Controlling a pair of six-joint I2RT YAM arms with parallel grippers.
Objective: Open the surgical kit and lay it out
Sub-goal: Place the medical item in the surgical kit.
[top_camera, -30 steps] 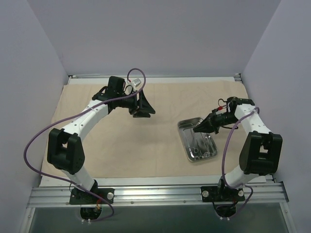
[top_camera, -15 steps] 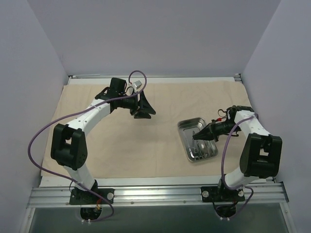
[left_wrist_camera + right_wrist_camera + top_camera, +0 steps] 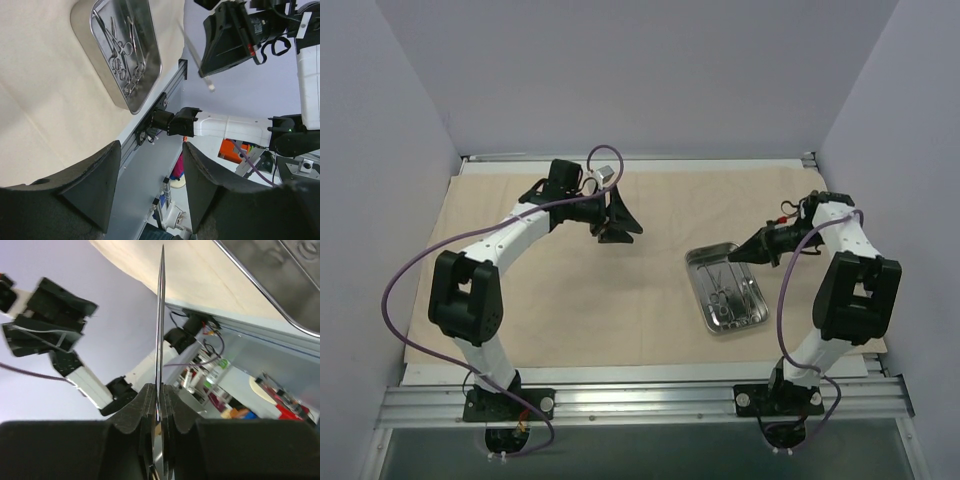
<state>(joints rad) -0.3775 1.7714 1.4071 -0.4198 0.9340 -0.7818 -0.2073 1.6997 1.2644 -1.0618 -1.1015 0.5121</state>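
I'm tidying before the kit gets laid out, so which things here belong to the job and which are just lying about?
Job: beige cloth; steel tray; instruments in the tray; thin silver instrument in the right jaws.
Not the job: purple cables; metal rail, both rig parts.

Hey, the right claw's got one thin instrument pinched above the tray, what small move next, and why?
Probably swing the right claw sideways off the tray and bring it toward the left claw. The right claw is shut on a thin silver instrument held clear of the tray, where the other instruments lie; the left claw is open and empty, so it can take it over.
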